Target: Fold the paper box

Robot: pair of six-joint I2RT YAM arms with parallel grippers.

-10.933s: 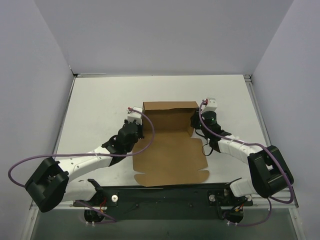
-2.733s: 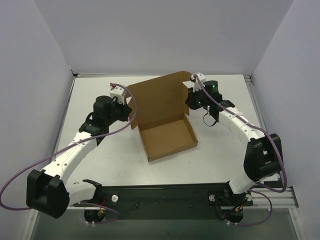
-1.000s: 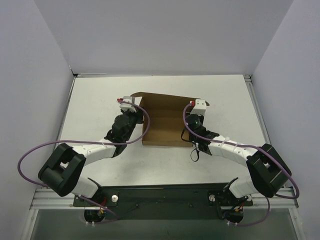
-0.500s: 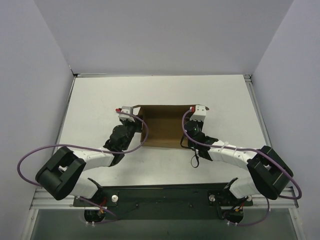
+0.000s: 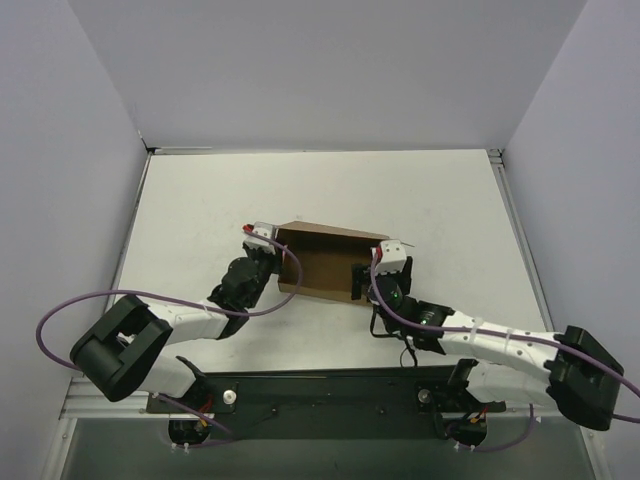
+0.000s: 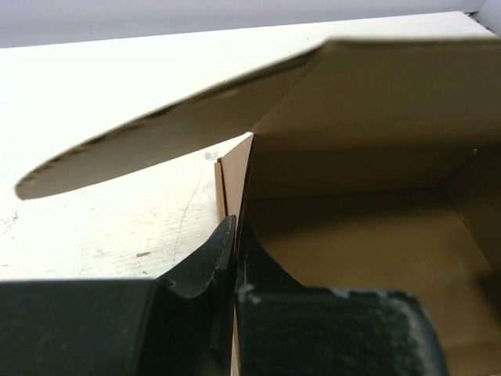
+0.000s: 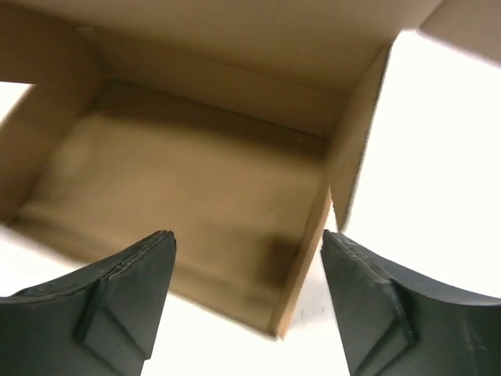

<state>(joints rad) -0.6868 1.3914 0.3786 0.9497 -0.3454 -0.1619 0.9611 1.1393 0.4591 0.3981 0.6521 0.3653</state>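
The paper box is a shallow brown cardboard tray in the middle of the table, its lid leaning low over the opening. My left gripper is shut on the tray's left wall. In the left wrist view the left gripper pinches that thin wall edge, and the lid flap hangs above. My right gripper stands open just off the box's near right corner. In the right wrist view the right gripper has wide-spread fingers, and the box lies ahead, its near right corner between them, untouched.
The white table is enclosed by grey walls at the left, back and right. A black mounting rail runs along the near edge. Purple cables loop off both arms.
My right gripper has opened, let go of the box and drawn back toward the near edge. The lid has come down lower over the tray. My left gripper stays shut on the left wall.
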